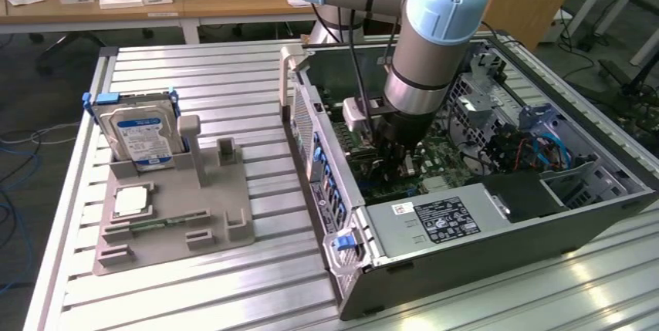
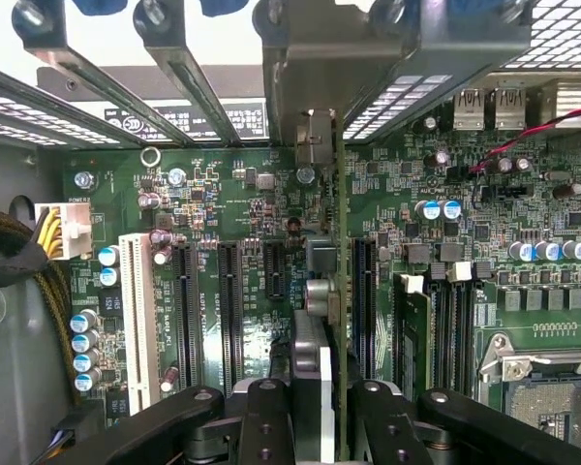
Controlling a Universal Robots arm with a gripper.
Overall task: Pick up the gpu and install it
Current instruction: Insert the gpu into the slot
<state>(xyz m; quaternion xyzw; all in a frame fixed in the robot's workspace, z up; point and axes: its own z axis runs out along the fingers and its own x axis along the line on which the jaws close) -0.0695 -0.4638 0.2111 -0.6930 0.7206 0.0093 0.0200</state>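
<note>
I see the gpu (image 2: 327, 329) edge-on in the wrist view, its green board running straight down toward the motherboard (image 2: 242, 203) and its metal end bracket (image 2: 313, 136) near the case's rear slot openings. My gripper (image 2: 315, 426) is shut on the card, one black finger (image 2: 261, 426) on each side. The card hangs between the black expansion slots (image 2: 276, 266); whether it touches one I cannot tell. In the exterior view my gripper (image 1: 397, 153) reaches down inside the open computer case (image 1: 495, 215), over the motherboard.
A grey fixture (image 1: 221, 227) at the exterior view's left holds a hard drive (image 1: 142, 134) and a square processor chip (image 1: 132, 201). Inside the case are a power supply (image 1: 437, 219), memory sticks (image 2: 412, 325), a processor socket (image 2: 552, 387), a white slot (image 2: 136, 310) and a cable bundle (image 2: 39, 281).
</note>
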